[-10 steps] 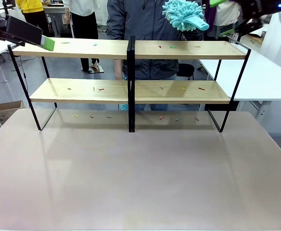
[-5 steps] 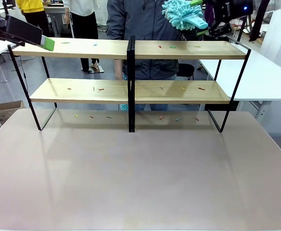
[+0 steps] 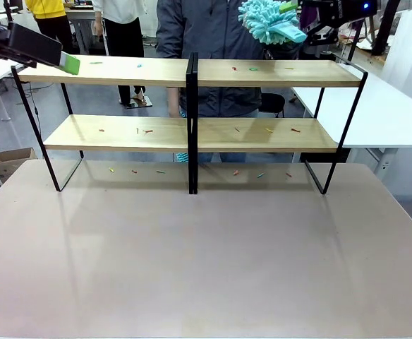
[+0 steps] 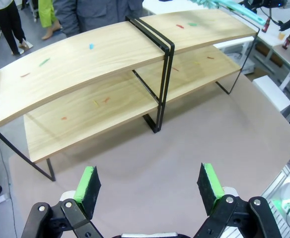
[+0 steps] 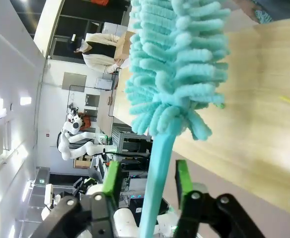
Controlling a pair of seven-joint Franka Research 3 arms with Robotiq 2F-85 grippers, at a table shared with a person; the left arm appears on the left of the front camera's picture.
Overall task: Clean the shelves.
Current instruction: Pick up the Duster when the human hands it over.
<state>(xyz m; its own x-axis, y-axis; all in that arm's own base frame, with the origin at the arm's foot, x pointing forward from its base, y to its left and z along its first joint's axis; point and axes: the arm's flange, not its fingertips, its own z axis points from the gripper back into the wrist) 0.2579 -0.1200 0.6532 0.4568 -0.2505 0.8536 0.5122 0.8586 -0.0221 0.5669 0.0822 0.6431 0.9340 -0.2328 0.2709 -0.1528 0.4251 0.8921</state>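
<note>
Across the near half of the picture lies the bare pinkish table [image 3: 206,268]. The shelves [image 3: 262,73] stand along its far part, two light wooden boards in a thin black frame with a black post at the centre. Behind the shelves a person [image 3: 213,28] in a dark jacket stands at the far side. In front of the person's chest, above the right half of the top board, hangs a turquoise duster [image 3: 266,20] with a fluffy head and a flat handle pointing toward the robot's right.

The right gripper [image 5: 146,168] has its green pads on either side of that handle. A gap shows between the handle and one pad, and from this angle I cannot tell whether the jaws are clamped on it. The left gripper [image 4: 150,183] is spread wide and holds nothing. It sits high in front of the left part of the shelves, looking down on them.

Small coloured scraps [image 3: 253,69] dot the top board and the lower board, and more lie on the table beneath the shelves.
</note>
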